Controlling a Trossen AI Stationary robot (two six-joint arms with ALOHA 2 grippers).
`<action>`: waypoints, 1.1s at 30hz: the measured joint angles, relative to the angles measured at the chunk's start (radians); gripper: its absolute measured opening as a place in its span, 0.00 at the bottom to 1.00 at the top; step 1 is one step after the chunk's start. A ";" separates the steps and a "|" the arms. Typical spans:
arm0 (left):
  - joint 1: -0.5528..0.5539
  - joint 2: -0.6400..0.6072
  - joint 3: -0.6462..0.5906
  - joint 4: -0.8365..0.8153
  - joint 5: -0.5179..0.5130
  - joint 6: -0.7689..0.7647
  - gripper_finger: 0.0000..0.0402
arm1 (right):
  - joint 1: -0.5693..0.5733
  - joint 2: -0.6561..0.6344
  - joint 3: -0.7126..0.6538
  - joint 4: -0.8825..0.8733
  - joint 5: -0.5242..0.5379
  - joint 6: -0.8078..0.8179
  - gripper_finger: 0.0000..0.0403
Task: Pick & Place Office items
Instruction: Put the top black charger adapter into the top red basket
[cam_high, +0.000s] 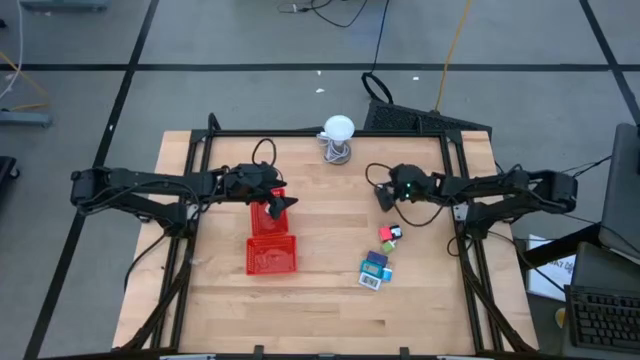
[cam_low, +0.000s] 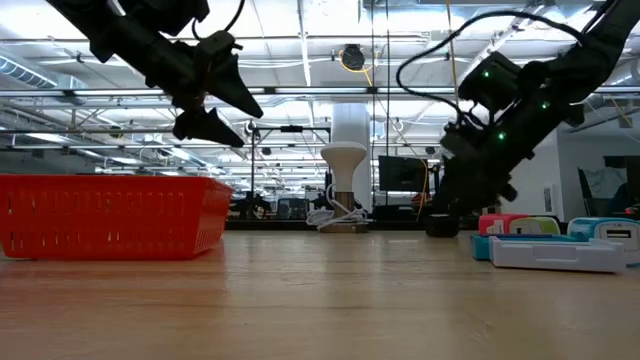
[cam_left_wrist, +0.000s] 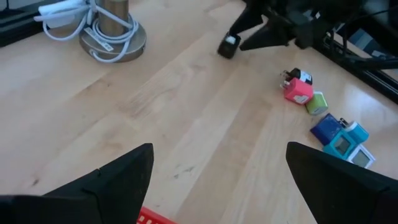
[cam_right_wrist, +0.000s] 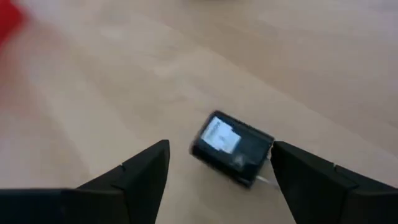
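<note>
The right gripper (cam_right_wrist: 217, 171) hangs low over the light wooden tabletop (cam_high: 330, 280) with its two dark fingers spread apart and nothing between them; a small black block with a pale label (cam_right_wrist: 231, 148) lies on the wood just ahead of the fingertips, apart from them. In the high view that gripper (cam_high: 384, 199) sits right of the tabletop's middle, and the remaining office items lie near it toward the front edge: a pink piece (cam_high: 386, 234) touching a black one with a white label, a green piece (cam_high: 387, 246) beside them, and a cluster of small blue, teal and white pieces (cam_high: 374, 270) a little farther out. The left gripper (cam_left_wrist: 217, 180) is also spread open and empty, raised above the tabletop over the farther of two red mesh trays (cam_high: 270, 238), which stand touching each other left of centre. A white-topped lamp on a solid stand (cam_high: 338, 138) rests near the back edge, between the two arms.
</note>
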 joint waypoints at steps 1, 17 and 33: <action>0.000 0.000 0.000 0.004 0.000 0.000 0.91 | 0.000 0.003 0.000 0.033 -0.031 -0.021 0.65; 0.000 0.000 0.000 0.023 -0.001 0.000 0.96 | 0.097 0.028 0.000 0.082 0.109 -0.162 0.62; 0.000 0.000 0.000 0.037 -0.001 0.000 0.92 | 0.149 0.100 0.000 0.047 0.556 -0.281 0.62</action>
